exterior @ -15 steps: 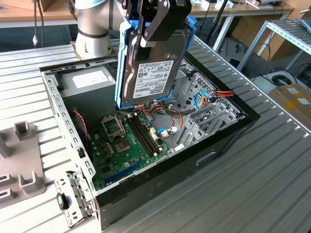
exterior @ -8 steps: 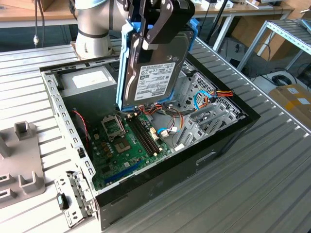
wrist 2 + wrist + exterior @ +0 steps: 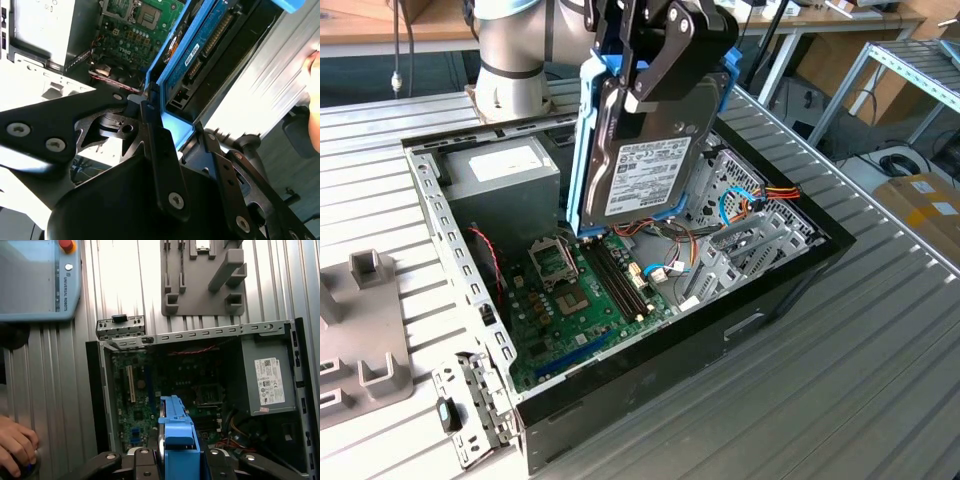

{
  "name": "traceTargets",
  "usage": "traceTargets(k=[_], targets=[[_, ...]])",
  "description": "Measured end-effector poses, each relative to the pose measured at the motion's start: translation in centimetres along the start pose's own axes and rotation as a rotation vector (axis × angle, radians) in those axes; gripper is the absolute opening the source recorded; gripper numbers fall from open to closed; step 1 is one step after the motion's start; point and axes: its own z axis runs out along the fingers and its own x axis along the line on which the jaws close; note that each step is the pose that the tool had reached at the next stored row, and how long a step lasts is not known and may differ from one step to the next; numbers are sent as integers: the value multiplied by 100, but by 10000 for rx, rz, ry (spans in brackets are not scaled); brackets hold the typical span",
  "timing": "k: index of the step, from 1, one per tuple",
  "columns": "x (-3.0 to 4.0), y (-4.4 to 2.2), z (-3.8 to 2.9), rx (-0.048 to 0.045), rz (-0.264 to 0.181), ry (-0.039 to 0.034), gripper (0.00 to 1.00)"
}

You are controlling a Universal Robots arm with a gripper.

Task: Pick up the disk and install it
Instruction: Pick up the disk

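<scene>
My gripper (image 3: 655, 90) is shut on the top edge of the disk (image 3: 642, 172), a silver-grey drive with a white label in a blue plastic carrier frame. The disk hangs upright, slightly tilted, above the middle of the open computer case (image 3: 800, 262), over the motherboard (image 3: 582, 295) and touching nothing below. In the second wrist view the black fingers (image 3: 156, 145) clamp the blue frame, with the disk (image 3: 200, 45) showing its circuit-board side. In the first wrist view the disk (image 3: 176, 427) points edge-on down into the case, held by the gripper (image 3: 177, 457).
Inside the case are a grey power-supply box (image 3: 505, 170), (image 3: 267, 380), and a metal drive cage with cables (image 3: 750, 225). A grey fixture (image 3: 360, 335) and a small metal bracket (image 3: 470, 400) lie beside the case. A pendant (image 3: 35, 280) and a person's hand (image 3: 15, 445) are near.
</scene>
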Motion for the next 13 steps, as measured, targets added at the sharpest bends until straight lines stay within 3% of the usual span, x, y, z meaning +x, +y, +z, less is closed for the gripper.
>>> traceTargets(k=[10, 13], targets=[[3, -6, 2, -13, -1104, 54, 37], [3, -7, 2, -13, -1123, 56, 37]])
